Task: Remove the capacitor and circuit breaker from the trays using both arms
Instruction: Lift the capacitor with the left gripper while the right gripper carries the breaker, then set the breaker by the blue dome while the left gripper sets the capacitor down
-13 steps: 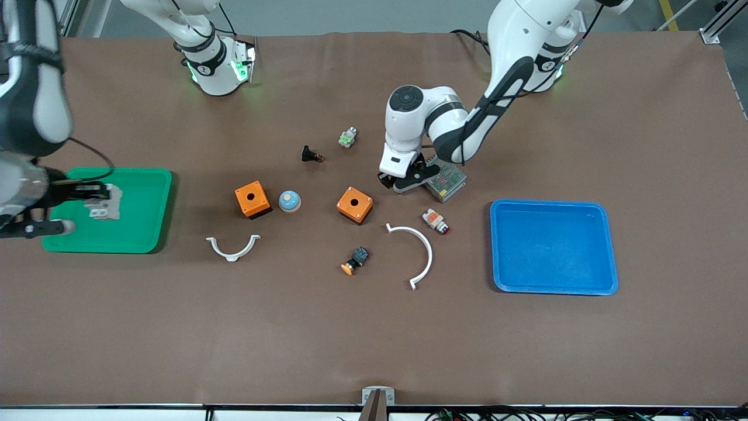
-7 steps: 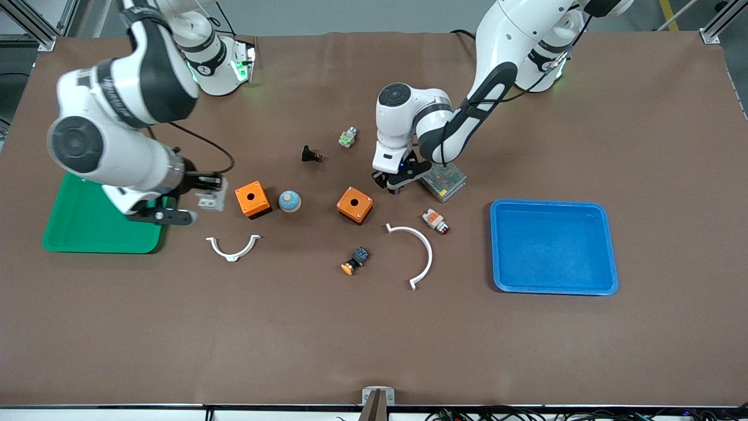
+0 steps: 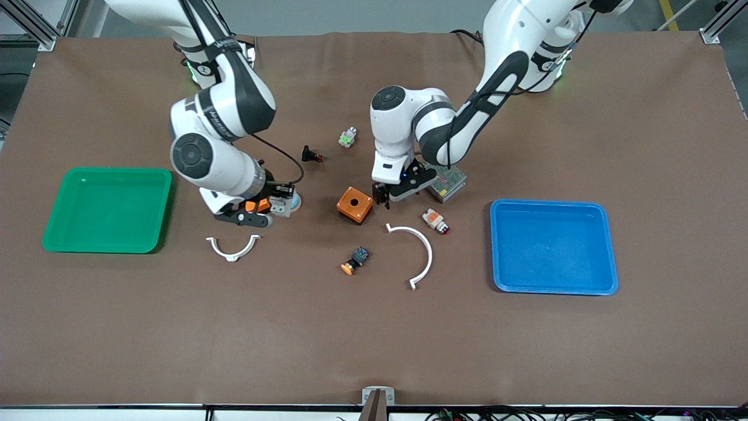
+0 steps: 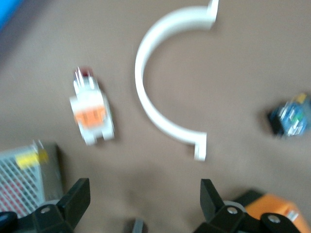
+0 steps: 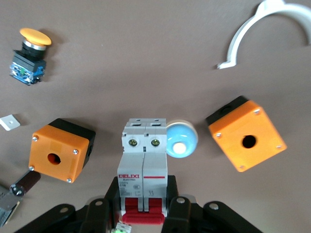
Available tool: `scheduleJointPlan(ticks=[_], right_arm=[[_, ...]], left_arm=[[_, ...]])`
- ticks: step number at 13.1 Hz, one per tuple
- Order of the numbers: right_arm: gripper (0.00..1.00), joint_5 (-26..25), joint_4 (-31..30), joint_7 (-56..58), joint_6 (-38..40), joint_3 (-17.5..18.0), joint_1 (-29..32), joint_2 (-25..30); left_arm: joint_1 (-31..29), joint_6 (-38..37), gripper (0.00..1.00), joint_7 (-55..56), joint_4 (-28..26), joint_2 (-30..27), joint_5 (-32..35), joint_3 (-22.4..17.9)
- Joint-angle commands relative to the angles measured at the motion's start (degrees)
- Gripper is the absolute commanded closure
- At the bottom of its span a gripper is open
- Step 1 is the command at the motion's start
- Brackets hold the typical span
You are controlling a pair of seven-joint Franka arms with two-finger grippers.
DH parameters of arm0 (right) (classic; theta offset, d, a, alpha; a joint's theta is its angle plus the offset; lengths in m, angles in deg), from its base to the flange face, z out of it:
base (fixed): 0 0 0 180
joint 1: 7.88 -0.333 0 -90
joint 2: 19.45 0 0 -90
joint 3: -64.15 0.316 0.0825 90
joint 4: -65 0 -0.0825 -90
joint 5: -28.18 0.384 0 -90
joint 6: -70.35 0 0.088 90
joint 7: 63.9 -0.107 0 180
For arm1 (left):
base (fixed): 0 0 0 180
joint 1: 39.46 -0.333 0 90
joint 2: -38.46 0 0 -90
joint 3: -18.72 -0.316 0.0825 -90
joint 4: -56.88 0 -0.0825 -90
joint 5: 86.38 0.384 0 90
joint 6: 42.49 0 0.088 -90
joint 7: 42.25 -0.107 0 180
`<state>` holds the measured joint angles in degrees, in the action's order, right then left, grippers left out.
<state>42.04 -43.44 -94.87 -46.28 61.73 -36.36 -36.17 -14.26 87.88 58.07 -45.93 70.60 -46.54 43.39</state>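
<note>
My right gripper (image 3: 270,207) is shut on the breaker (image 3: 282,204), a white-grey block with red levers. It holds it in the air over an orange box (image 3: 252,206) and a blue dome (image 3: 296,202). In the right wrist view the breaker (image 5: 144,160) sits between the fingers (image 5: 181,209). My left gripper (image 3: 390,196) is open, low over the table between the second orange box (image 3: 355,204) and the metal mesh box (image 3: 447,180). In the left wrist view a small dark piece with a grey end (image 4: 137,226), perhaps the capacitor, lies between the open fingers (image 4: 73,206). The capacitor is hidden in the front view.
A green tray (image 3: 108,210) lies at the right arm's end and a blue tray (image 3: 552,245) at the left arm's end. Between them lie two white arcs (image 3: 232,248) (image 3: 422,251), an orange-capped button (image 3: 355,261), a white-orange button (image 3: 435,220), a black button (image 3: 311,155) and a green-white part (image 3: 347,138).
My right arm has swung from over the green tray to the middle of the table, carrying the breaker. My left gripper has shifted a little toward the orange box.
</note>
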Motion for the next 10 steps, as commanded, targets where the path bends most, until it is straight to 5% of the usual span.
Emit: scheduleJointPlan(ticks=[1, 5, 10], right_arm=[[0.8, 1.7, -1.7, -3.3, -2.6, -0.8, -2.7, -1.2], [0.8, 5.0, -2.8, -3.3, -7.7, -0.8, -4.9, -5.3], [0.79, 5.6, -2.8, -2.9, -12.0, -0.8, -6.9, -9.6]], left_arm=[[-1.6, -9.8, 0.0, -12.1, 9.2, -0.7, -6.2, -0.1], [-7.2, -20.0, 0.0, -28.2, 18.2, -1.8, -10.5, 0.0], [-20.8, -21.3, 0.0, -54.9, 19.1, -7.5, -14.9, 0.3]])
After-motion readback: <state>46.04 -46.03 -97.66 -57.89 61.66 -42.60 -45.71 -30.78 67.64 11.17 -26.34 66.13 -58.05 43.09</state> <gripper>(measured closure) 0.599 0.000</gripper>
